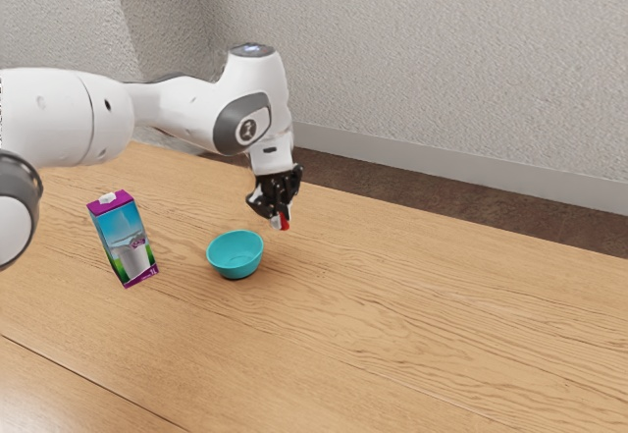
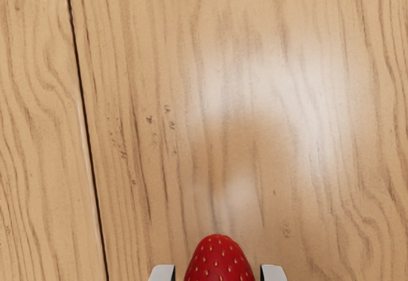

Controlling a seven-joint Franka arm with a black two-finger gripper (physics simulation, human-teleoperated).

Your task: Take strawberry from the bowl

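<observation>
Teal bowl (image 1: 235,263), carton (image 1: 125,242) nearby, wooden table (image 1: 412,325)

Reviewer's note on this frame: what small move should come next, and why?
Probably lower the hand gently toward the table, keeping its grip: the strawberry is between the fingers, raised above the wood, and sits outside the bowl, off to its side.

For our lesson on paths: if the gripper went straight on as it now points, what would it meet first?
The wooden tabletop, most likely, touched first by the red seeded strawberry that the gripper holds. The turquoise bowl looks off to one side, though height above the wood is unclear.
</observation>
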